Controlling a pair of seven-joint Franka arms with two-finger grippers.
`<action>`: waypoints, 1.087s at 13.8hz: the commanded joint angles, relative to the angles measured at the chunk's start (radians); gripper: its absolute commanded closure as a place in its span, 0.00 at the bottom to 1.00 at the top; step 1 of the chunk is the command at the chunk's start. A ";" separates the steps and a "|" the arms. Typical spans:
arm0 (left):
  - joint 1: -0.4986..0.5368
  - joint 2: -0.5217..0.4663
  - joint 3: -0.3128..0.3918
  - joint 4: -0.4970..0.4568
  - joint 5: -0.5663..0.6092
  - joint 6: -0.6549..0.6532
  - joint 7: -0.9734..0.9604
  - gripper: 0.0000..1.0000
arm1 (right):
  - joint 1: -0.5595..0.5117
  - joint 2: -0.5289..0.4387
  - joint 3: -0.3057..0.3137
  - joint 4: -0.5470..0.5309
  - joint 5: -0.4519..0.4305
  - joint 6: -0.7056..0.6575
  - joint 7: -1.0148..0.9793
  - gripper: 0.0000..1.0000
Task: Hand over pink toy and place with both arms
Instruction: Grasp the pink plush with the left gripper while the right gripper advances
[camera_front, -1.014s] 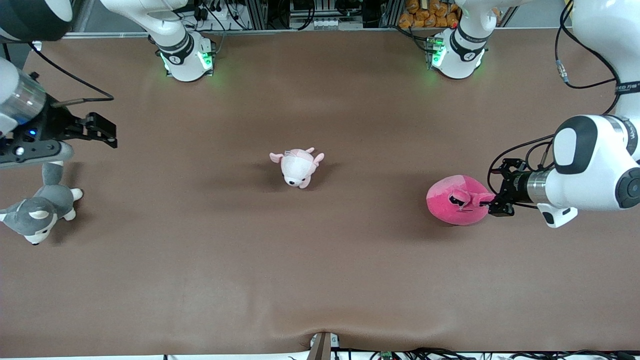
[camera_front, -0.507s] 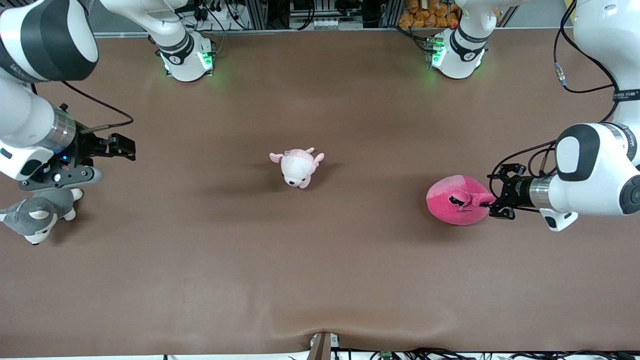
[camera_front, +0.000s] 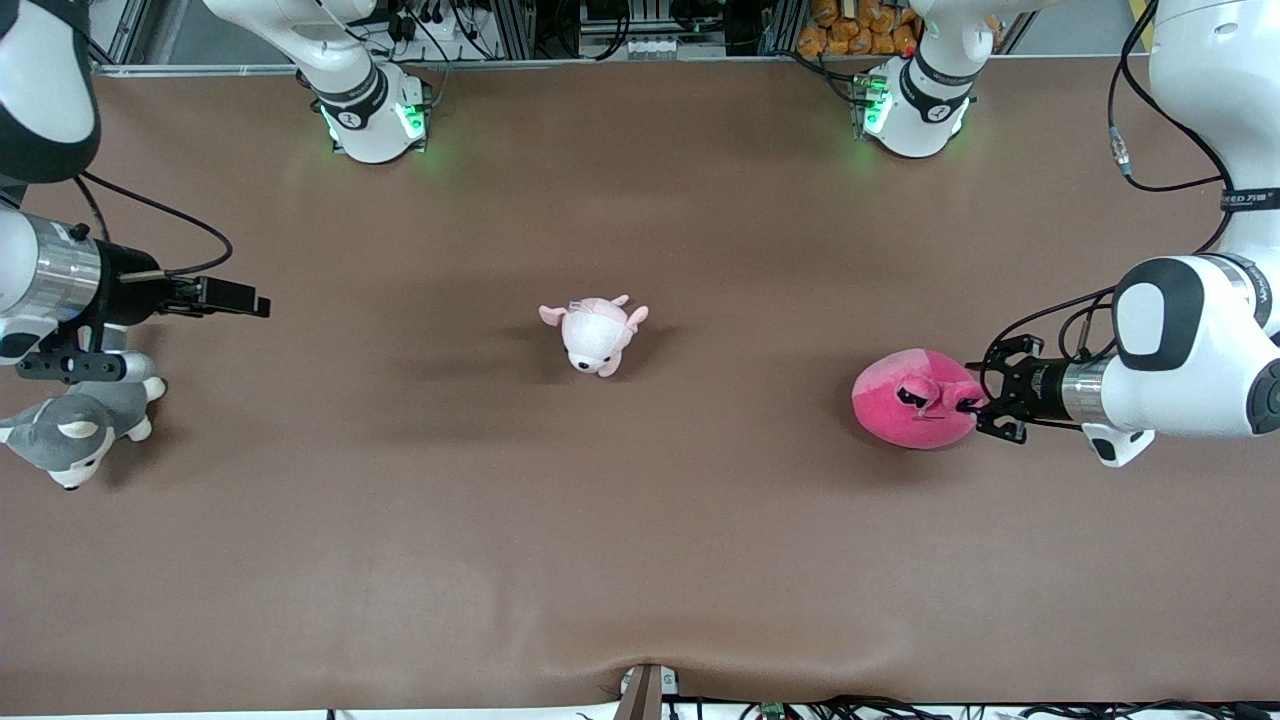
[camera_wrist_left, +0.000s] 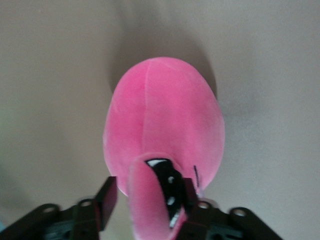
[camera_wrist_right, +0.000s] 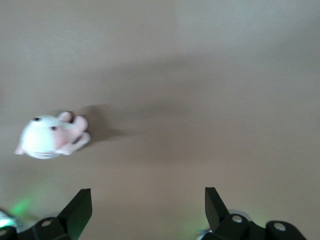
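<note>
One pink toy (camera_front: 912, 412), near the table's (camera_front: 640, 560) left-arm edge, left gripper closing around an eye bulge. Soft, light, squashy; safer taken deep across the body. Right gripper (camera_front: 240, 300) spread wide, over the right-arm edge.

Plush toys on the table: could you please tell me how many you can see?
3. The pink toy lies toward the left arm's end, the left claw closing around its eye. The small pink-and-white plush sits mid-table. The grey husky lies at the right arm's end.
</note>
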 joint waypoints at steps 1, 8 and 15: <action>-0.001 0.004 0.000 0.013 -0.022 0.001 -0.018 0.90 | 0.037 0.006 0.012 0.007 0.096 -0.029 0.165 0.00; -0.024 -0.028 -0.015 0.096 -0.109 -0.089 -0.093 1.00 | 0.198 0.040 0.012 0.011 0.298 0.065 0.394 0.00; -0.030 -0.062 -0.226 0.245 -0.240 -0.145 -0.517 1.00 | 0.351 0.050 0.012 0.013 0.467 0.286 0.831 0.00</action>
